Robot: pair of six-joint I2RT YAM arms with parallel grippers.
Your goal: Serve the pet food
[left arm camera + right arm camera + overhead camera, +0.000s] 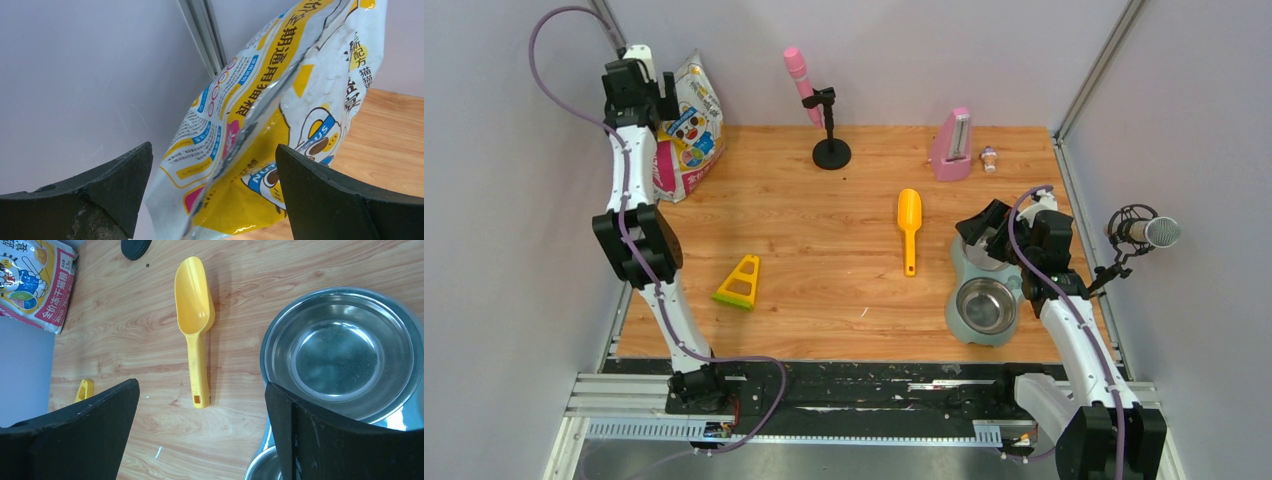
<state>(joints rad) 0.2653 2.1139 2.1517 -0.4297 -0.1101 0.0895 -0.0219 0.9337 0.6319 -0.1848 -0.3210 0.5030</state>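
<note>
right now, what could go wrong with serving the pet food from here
The open left gripper flanks the edge of the crinkly bag; a shallow pinch might slip or topple it. The open right gripper hangs by the steel bowl; swinging toward the yellow scoop could knock that bowl.

A: Place type?
B: Lab, robot rec. cell. Wood-look table (824, 300) boxed in by plain grey panels (504, 250), alu frame post (1104, 60) at its back right corner.
A: Other evidence?
B: 2 robot arms (639, 240) bolted to alu rail (624, 405) at table's near edge. Pink mic (799, 72) on stand at table's back, grey studio mic (1154, 232) just off its right edge. No home furnishings, pure test rig.
</note>
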